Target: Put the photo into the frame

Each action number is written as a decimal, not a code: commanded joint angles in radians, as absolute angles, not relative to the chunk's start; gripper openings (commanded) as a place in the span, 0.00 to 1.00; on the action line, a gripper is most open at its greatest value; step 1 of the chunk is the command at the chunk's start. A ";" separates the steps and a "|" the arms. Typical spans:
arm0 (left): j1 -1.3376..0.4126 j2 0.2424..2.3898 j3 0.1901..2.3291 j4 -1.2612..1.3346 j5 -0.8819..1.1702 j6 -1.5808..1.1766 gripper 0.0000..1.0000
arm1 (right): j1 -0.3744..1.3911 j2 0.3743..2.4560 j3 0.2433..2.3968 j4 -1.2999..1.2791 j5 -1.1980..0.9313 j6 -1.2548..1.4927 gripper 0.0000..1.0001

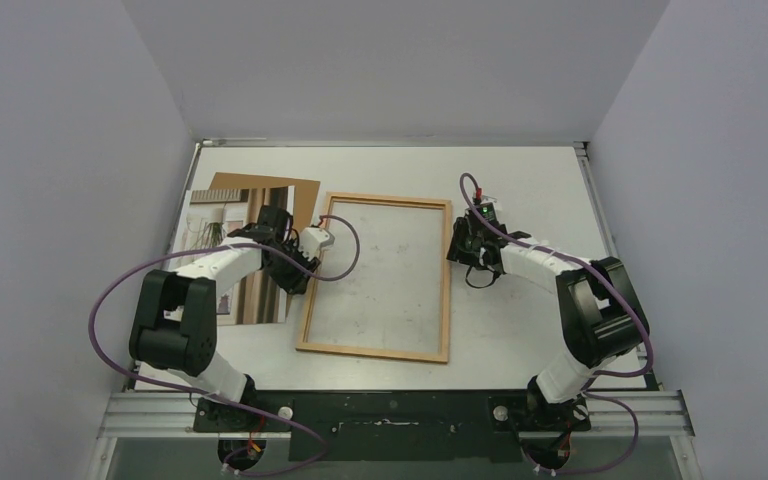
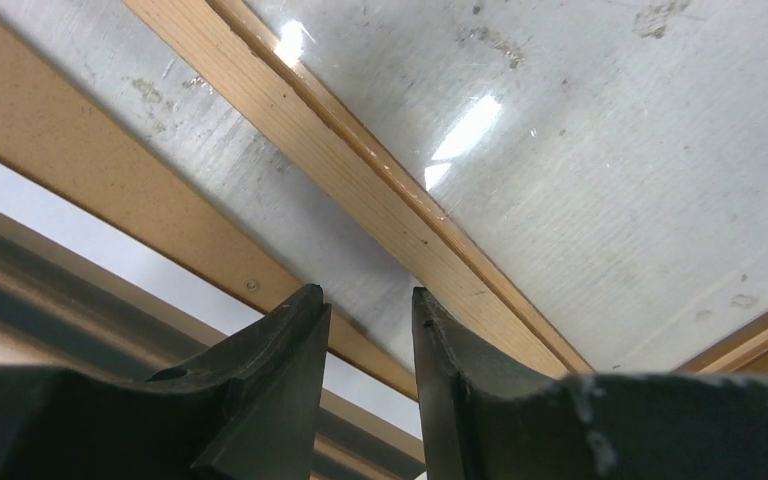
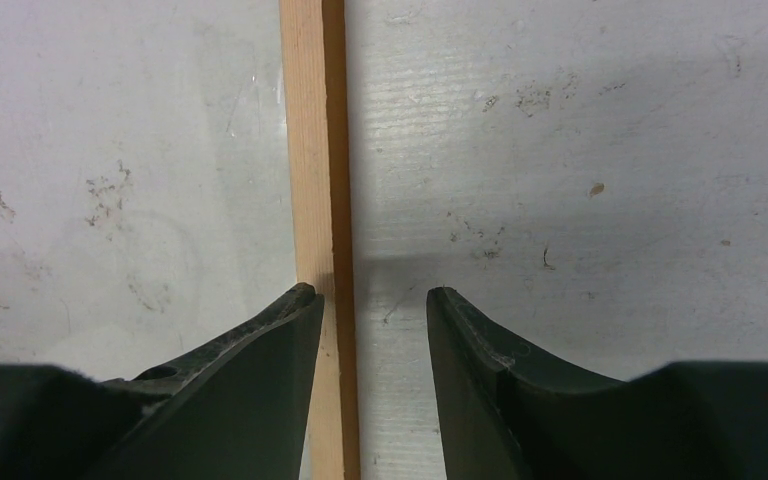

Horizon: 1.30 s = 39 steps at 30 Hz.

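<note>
- Frame (image 1: 378, 277) lies flat mid-table, long side running away from you. Scuffed table (image 1: 530, 180) shows through the pane.
- Photo (image 1: 208, 228) is left of the frame, print side up: plant stems on the left side, stripes nearer the frame. It's outside the frame, not in it. Your L arm covers its middle.
- Photo sits on a brown backing board (image 1: 272, 188). The board's far corner sticks out past the print and ends just beside the frame's far-left corner.
- L gripper (image 1: 302, 272) is at the frame's left rail, about mid-length, over the strip between the photo and the frame.
- L wrist cam: fingers (image 2: 280, 350) are apart w/ a clear gap and nothing between them, so not gripping. Tips point at bare table between the board edge (image 2: 60, 130) and the wood rail (image 2: 360, 170). The rail runs diagonally just past the tips, w/ glare on the pane beyond it.
- Can't tell if the L tips touch the table.
- R gripper (image 1: 463, 250) is at the frame's right rail, far half, coming in from the outer side.
- R wrist cam: jaws are parted and the gap is empty, so no grip. The rail (image 3: 315, 150) runs straight up the view and passes under the left-hand fingertip (image 3: 290, 320). The gap itself is over grey surface right beside the rail.
- Can't tell from that view which side of the rail is pane, or if there's contact.
- Purple cable (image 1: 345, 255) loops off the L wrist over the frame's left edge.
</note>
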<state>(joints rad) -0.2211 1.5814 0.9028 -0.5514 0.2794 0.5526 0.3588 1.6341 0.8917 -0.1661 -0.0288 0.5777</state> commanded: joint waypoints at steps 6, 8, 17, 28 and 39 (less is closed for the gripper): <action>-0.248 1.626 0.968 -0.511 0.368 0.513 0.33 | 0.339 1.582 0.904 -0.162 -0.008 0.581 0.44; -0.257 1.642 0.981 -0.501 0.370 0.505 0.33 | 0.333 1.564 0.901 -0.172 -0.004 0.581 0.45; -0.285 1.704 1.064 -0.462 0.371 0.477 0.32 | 0.315 1.494 0.903 -0.225 0.023 0.581 0.46; -0.229 1.670 1.177 -0.543 0.411 0.482 0.41 | 0.318 1.437 0.933 -0.282 0.042 0.596 0.49; 0.206 1.531 1.320 -0.873 0.382 0.674 0.65 | 0.555 1.408 1.034 -0.264 0.149 0.658 0.68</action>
